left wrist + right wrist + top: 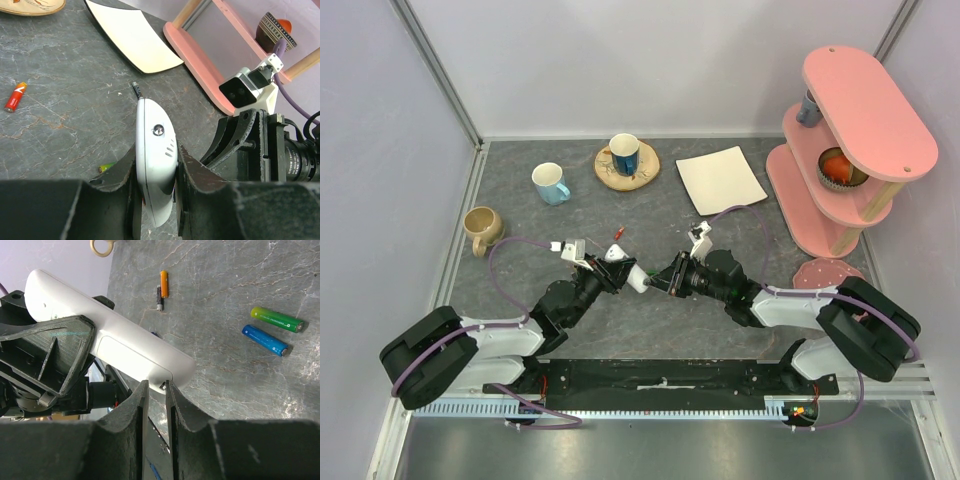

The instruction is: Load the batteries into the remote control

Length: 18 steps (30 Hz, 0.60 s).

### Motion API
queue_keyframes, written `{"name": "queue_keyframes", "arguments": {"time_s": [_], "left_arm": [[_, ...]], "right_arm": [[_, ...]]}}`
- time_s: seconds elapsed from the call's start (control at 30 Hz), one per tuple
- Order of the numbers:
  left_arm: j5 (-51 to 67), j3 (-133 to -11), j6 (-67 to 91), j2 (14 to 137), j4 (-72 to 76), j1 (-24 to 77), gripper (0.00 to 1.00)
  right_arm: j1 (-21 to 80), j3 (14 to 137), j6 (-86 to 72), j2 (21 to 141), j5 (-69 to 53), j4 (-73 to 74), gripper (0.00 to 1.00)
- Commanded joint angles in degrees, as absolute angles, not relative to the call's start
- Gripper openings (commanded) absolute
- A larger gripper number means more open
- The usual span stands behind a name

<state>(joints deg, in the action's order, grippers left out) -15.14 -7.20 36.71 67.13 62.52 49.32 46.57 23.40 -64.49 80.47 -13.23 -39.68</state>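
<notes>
– When the top cam grabbed this, where was the remote control [631,277]?
– Held up at mid-scene, clamped in the left gripper [608,264]. The right gripper [655,283] met the remote's other end, nose to nose. One red-orange battery [618,232] lay on the table [520,270] just behind the remote.
– Left wrist cam?
– Both left fingers [125,172] were pressed flat against the remote's sides, with the jaws closed on it. Its narrow end pointed away from the lens. The red-orange battery lay well left of the remote. The tip of a green battery [106,167] poked out near the remote, beside the left-hand finger. The right arm's camera [247,90] sat right of the remote.
– Right wrist cam?
– The right jaws stood a narrow slit apart, with the tips right at the remote's rounded end. I couldn't tell whether they'd nipped its edge or gripped nothing. The green battery and a blue battery [265,340] lay side by side on the table, well right of the remote. The red-orange one lay beyond the remote's middle, with a small dark cylinder [159,299] just beside it. I couldn't tell what that cylinder was.
</notes>
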Motion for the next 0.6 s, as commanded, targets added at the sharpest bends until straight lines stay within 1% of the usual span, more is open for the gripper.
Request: {"name": "queue_keyframes", "arguments": {"time_s": [0.0, 0.33, 0.57], "left_arm": [[-14.0, -8.3, 35.2, 67.9, 61.9, 50.0, 0.02], [-14.4, -8.1, 35.2, 70.0, 63.7, 50.0, 0.02], [-14.5, -7.9, 35.6, 68.1, 61.8, 50.0, 0.02]], "right_arm": [[46.8, 26.2, -64.5, 77.7, -13.4, -44.0, 0.27], [46.8, 26.1, -65.1, 78.0, -13.6, -45.1, 0.27], [46.8, 25.7, -64.4, 77.7, -13.2, -43.6, 0.27]]}}
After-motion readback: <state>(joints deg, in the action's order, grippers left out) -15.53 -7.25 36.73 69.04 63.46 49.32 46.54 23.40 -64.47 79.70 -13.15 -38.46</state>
